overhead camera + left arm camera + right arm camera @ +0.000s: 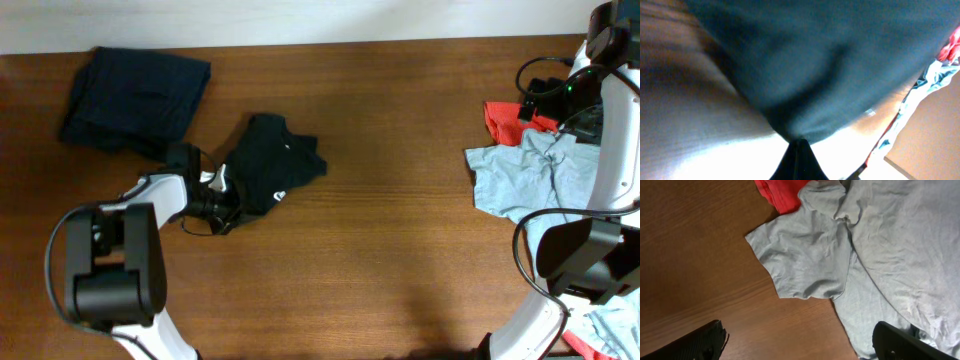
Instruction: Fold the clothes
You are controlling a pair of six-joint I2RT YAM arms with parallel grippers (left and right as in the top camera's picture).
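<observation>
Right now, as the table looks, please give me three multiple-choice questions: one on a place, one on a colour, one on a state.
1. Where does the folded dark navy cloth shirt lie?
A. at the left end of the wooden table
B. at the right end
C. in the middle

2. Which colour is the cloth beside the crumpled light blue-grey cloth shirt?
A. green
B. red-orange
C. yellow

3. How do the left jaws stand?
A. open over bare wood
B. open above the navy shirt
C. shut on the crumpled black cloth shirt

Answers:
1 A, it lies at the left in the overhead view.
2 B, the red-orange cloth shows at its edge.
3 C, black cloth runs into the closed jaws.
</observation>
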